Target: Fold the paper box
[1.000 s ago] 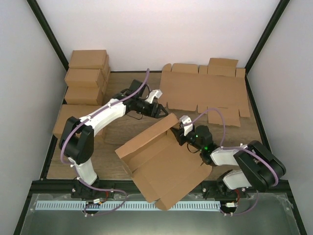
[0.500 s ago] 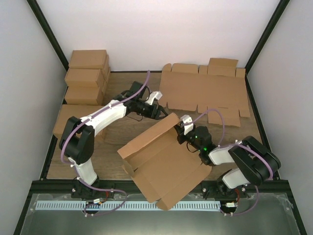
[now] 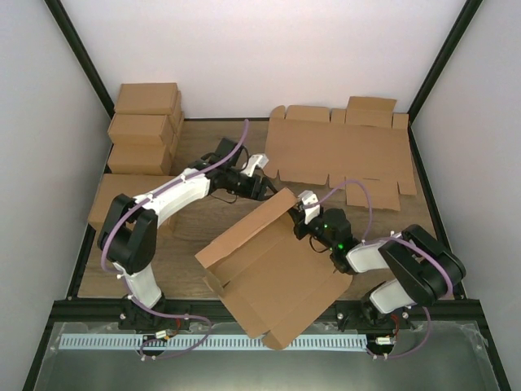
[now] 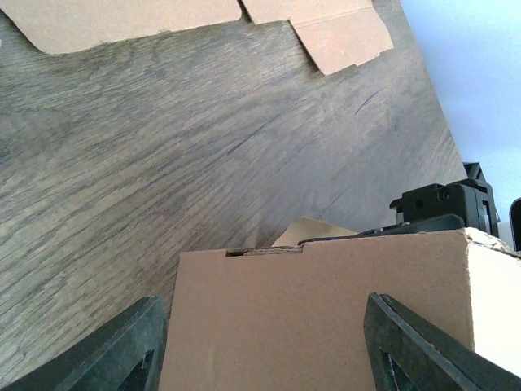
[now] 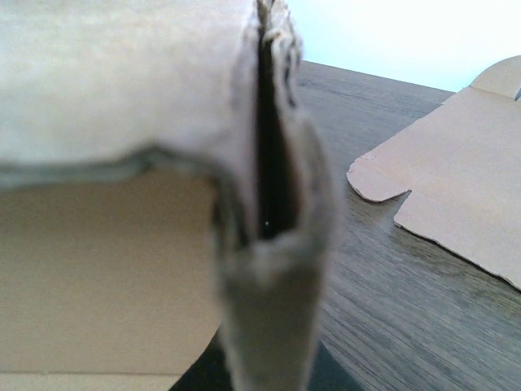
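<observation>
While the overhead view lays out the whole scene, with the paper box (image 3: 273, 273) half-formed and skewed on the desk (image 3: 195, 228) just ahead of the arm bases, only the wrist cameras show the contact up close. From above, one long wall of the box stands raised along its far edge, and the broad panel lies flat toward the near edge.

The left wrist view shows the left gripper (image 4: 260, 358) spread wide, its dark fingers (image 4: 122, 350) to either side of that wall's top. Whether they touch the cardboard cannot be told. The right wrist view is filled by a blurred, doubled cardboard edge that hides the fingers there. From above, the right gripper (image 3: 303, 213) sits pinched on the wall's right end.

The left arm reaches long and low toward the wall's far corner. The right arm is folded short, with its elbow out to the right.

Flat cardboard sheets (image 3: 342, 155) lie at the far right of the desk. Cartons (image 3: 145, 122) are stacked far left, the nearest partly hidden by the left arm.
</observation>
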Robot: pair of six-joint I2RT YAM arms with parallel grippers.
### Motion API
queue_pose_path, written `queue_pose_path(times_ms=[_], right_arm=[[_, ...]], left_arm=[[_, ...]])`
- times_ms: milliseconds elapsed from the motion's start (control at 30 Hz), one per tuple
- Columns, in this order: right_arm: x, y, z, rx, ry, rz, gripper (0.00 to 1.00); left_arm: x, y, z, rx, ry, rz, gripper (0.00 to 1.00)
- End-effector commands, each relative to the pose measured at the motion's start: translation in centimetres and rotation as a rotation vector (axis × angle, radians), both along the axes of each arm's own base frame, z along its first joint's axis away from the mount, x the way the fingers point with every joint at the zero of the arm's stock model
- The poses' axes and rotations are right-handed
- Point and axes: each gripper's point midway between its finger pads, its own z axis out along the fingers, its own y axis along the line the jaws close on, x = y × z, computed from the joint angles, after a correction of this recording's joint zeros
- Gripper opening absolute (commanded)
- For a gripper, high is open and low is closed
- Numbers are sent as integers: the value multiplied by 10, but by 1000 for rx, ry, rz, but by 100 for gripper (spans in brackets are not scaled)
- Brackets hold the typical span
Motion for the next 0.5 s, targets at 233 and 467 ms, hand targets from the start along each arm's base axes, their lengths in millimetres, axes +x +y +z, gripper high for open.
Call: queue_pose_path(times_ms=[233,467], right_arm=[[-2,6,-9,-20,13,27,21],[-6,2,-9,-13,0,21,48]], left_arm=[[-13,-4,17,-36,-36,-33,69],[-15,-2,19,-33,-41,-33,69]])
